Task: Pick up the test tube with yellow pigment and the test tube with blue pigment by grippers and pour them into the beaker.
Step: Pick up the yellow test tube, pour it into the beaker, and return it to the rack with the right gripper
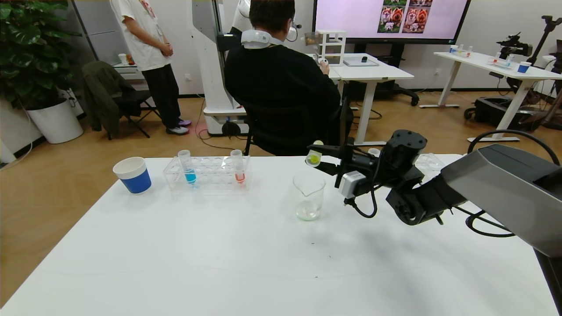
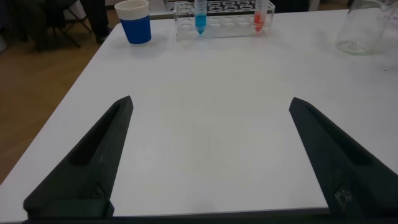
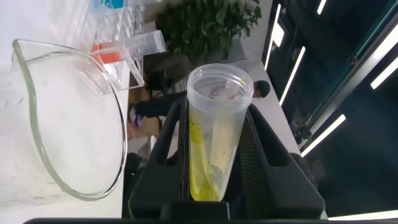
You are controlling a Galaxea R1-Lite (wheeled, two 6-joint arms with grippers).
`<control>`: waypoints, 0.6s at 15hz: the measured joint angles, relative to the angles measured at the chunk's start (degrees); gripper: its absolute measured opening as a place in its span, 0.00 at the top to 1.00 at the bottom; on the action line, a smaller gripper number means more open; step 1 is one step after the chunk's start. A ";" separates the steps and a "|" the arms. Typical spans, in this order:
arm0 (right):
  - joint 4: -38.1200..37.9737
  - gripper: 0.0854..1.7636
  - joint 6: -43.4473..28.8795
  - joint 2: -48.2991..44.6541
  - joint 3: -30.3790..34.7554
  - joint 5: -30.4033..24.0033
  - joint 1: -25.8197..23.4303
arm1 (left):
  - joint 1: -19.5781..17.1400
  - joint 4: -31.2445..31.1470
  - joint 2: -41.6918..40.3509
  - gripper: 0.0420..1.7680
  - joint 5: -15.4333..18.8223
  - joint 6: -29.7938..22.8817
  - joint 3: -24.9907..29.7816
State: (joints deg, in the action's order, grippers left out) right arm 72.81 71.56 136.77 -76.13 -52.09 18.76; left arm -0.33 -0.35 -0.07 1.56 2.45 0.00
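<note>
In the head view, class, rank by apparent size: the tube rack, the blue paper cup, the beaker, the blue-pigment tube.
1. Tube rack
2-3. Blue paper cup and beaker: look alike, unranked
4. Blue-pigment tube

My right gripper (image 3: 214, 168) is clamped on the test tube with yellow pigment (image 3: 214, 134), its two black fingers (image 3: 165, 158) pressing either side of the clear wall while the tube's open mouth faces my wrist camera and thin yellow liquid streaks along the inside. Just beside the tube is the beaker (image 3: 68, 124), its glass rim and pouring spout filling that side of the frame, close to the tube but apart from it. Past the beaker's rim I can make out the clear tube rack (image 3: 121, 28) with an orange-tipped tube (image 3: 127, 48) and a smear of blue, and farther back a leafy plant (image 3: 208, 25).
</note>
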 joint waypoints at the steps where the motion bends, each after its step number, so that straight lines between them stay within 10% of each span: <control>1: -0.07 0.76 0.60 0.20 -0.13 -0.79 0.11 | 0.00 0.00 0.00 0.01 0.01 0.00 0.00; 9: -0.13 0.76 6.00 0.61 -1.95 -2.47 -0.74 | 0.00 0.02 0.00 0.01 0.01 0.00 0.00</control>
State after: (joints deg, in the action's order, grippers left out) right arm 72.68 77.56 137.38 -78.08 -54.57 18.02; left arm -0.33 -0.33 -0.07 1.57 2.45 0.00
